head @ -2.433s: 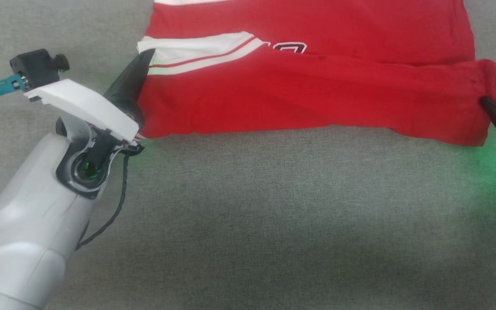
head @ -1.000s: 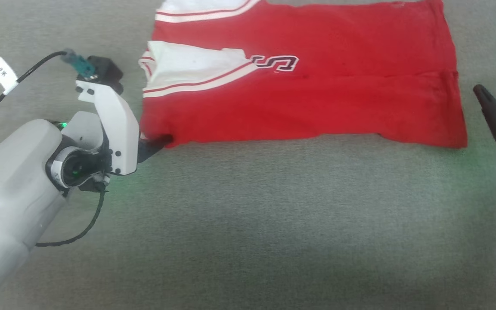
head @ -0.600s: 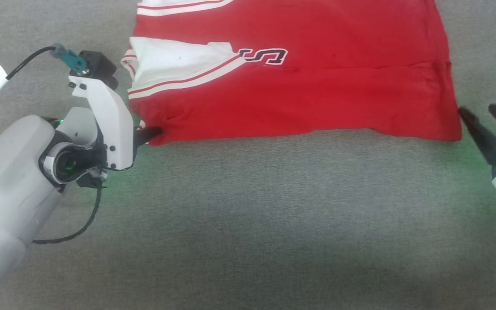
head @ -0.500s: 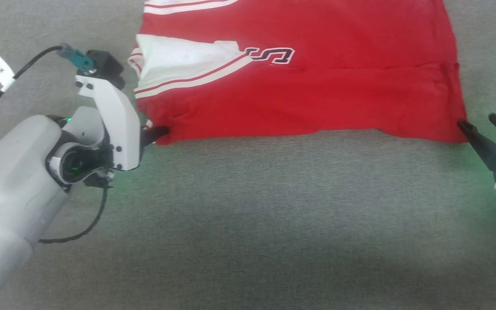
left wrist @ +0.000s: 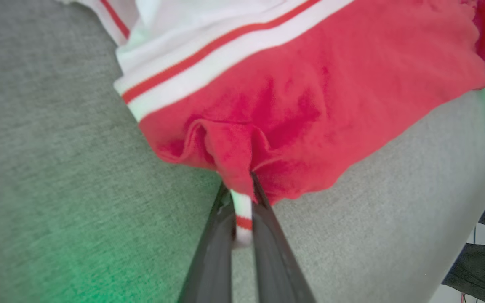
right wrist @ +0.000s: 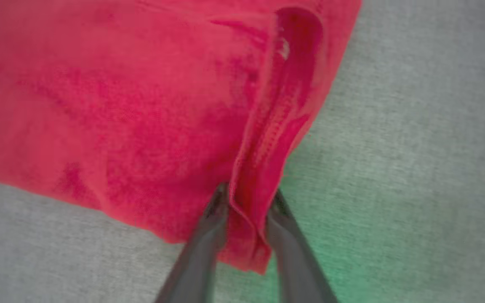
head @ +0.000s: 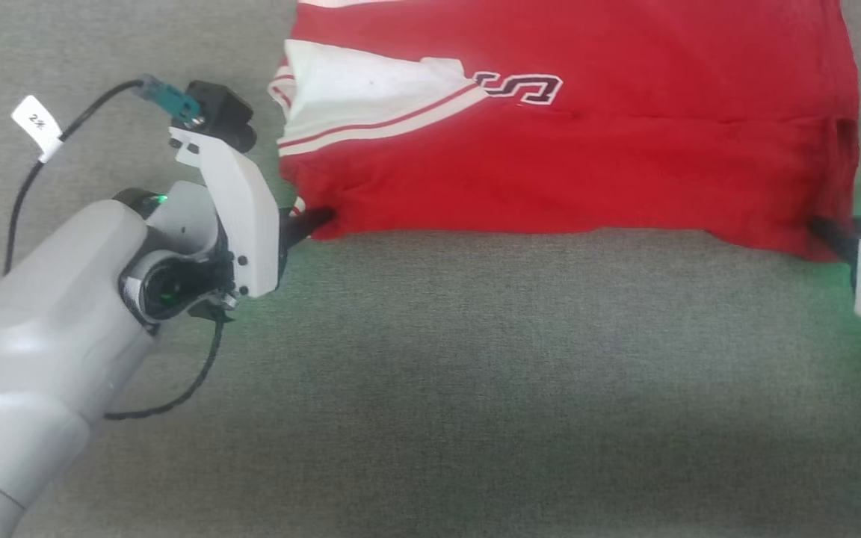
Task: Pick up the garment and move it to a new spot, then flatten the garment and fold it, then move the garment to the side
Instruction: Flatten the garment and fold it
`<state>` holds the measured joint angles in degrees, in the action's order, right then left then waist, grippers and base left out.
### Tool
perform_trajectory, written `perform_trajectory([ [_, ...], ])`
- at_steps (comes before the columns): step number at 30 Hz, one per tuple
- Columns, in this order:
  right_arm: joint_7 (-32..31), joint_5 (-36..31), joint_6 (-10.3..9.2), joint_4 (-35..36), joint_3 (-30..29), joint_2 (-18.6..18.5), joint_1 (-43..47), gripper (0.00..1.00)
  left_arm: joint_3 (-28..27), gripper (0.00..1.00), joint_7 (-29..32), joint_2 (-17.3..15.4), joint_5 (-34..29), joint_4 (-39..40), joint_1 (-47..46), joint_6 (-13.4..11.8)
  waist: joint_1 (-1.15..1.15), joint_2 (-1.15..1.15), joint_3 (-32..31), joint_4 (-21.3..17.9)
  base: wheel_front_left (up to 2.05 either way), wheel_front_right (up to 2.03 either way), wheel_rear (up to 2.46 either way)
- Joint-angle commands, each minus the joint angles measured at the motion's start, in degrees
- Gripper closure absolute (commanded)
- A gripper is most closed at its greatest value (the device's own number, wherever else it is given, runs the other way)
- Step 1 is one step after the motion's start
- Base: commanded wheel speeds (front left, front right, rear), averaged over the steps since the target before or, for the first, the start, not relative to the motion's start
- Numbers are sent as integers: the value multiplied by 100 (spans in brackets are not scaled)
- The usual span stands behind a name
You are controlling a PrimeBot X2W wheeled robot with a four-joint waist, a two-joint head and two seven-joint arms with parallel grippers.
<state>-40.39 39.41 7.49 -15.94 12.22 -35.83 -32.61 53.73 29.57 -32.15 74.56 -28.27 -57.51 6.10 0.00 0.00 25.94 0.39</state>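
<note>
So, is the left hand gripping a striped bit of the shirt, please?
Yes, the left hand is shut on a white-and-red striped corner of the garment.

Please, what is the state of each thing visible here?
Red fabric T-shirt with white striped sleeve: lying flat, sleeve folded in, near corners gripped.
Left claw: shut on the striped trim.
Right claw: pinching a red corner fold.
Grey cloth surface: smooth, under the T-shirt.

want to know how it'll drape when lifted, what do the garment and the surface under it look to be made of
The garment: soft matte knit, probably cotton jersey; it puckers and folds limply. The surface: grey woven-looking cloth or felt, matte, with a fine speckled grain.
</note>
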Motion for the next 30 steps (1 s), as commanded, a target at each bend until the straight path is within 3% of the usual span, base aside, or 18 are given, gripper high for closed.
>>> perform_trajectory([
  [1,-83,49,-2,-105,51,77,182,100,112,100,4,42,20,-56,236,27,0,0,-83,38,0,0,0],
  [9,44,383,-4,386,-89,-174,716,100,-6,100,-693,-410,-11,552,894,73,0,0,-636,84,0,0,0],
  [15,-111,567,-4,784,-178,-441,1347,100,69,100,-867,-925,69,1604,1681,-152,0,0,-817,134,0,0,0],
  [23,-165,622,-4,1411,-599,-709,2179,100,38,100,-1164,-1651,227,3283,2638,-853,0,0,-879,196,0,0,0],
  [24,-115,599,-5,1474,-665,-679,2240,80,27,97,-1238,-1688,201,3395,2699,-918,0,0,-883,197,0,0,0],
  [25,-69,568,-4,1538,-710,-646,2299,54,-20,77,-1332,-1704,199,3456,2755,-997,0,0,-888,195,0,0,0],
  [26,-6,538,-4,1587,-762,-607,2331,0,-69,51,-1430,-1717,219,3490,2810,-1071,0,0,-888,185,0,0,0],
  [27,81,502,-5,1644,-820,-557,2343,0,-114,0,-1524,-1727,238,3511,2851,-1139,0,0,-890,171,0,0,0],
  [30,350,333,-4,1728,-966,-389,2290,0,-241,0,-1745,-1791,263,3555,2969,-1269,0,0,-897,114,0,0,0],
])
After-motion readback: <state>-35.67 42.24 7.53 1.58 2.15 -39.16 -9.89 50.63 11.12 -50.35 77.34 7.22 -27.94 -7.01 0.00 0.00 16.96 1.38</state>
